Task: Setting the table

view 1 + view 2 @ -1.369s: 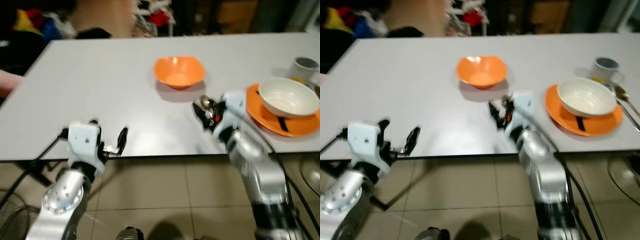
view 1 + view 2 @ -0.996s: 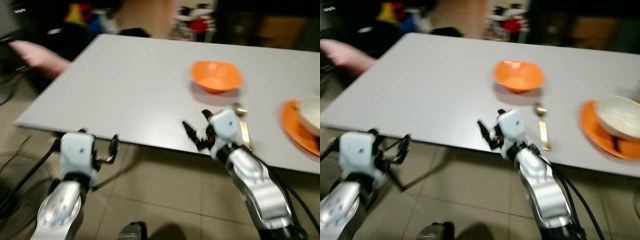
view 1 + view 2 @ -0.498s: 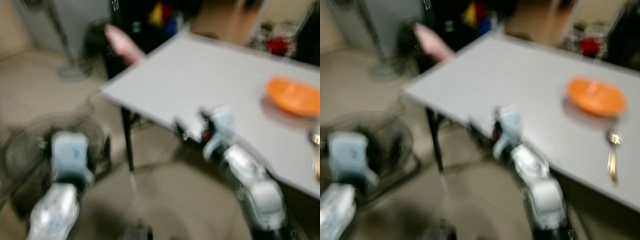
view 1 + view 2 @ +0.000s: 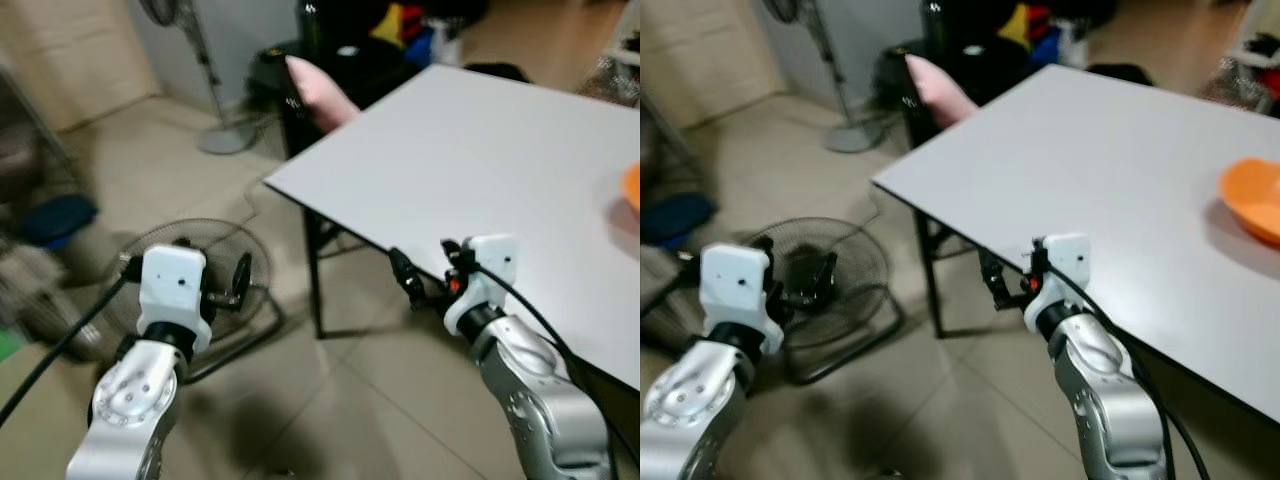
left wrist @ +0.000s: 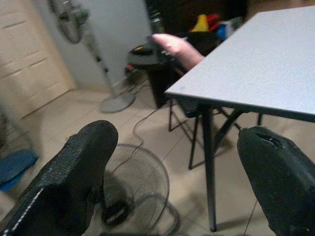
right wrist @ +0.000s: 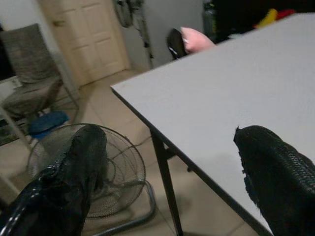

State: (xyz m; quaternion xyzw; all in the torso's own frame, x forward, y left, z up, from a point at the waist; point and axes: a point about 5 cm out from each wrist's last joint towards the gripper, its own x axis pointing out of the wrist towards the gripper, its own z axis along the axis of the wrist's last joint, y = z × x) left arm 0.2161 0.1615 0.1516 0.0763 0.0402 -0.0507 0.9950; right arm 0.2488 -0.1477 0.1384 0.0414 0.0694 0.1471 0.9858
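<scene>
1. Two grippers are recorded, both empty. The left gripper (image 4: 238, 285) is held out over the tiled floor, well apart from the table, with its fingers (image 5: 78, 172) spread wide on nothing.
2. A floor fan (image 4: 205, 270) is noted lying on the tiles just beyond the left gripper; it is judged to be no part of the task.
3. The white table (image 4: 480, 170) is seen from its near corner, and the stretch by that corner bears no tableware.
4. A pink cushion (image 4: 318, 90) is observed at the table's far edge, clear of both grippers.
5. The right gripper (image 4: 1002, 285) is held at the table's near edge, fingers (image 6: 275, 172) wide apart, nothing carried.
6. An orange bowl (image 4: 1252, 198) is found on the table towards the right, well apart from the right gripper.
7. Progress is judged partial at best: some tableware is laid, no item is in hand, and whatever further items are to be laid remain to be fetched.
</scene>
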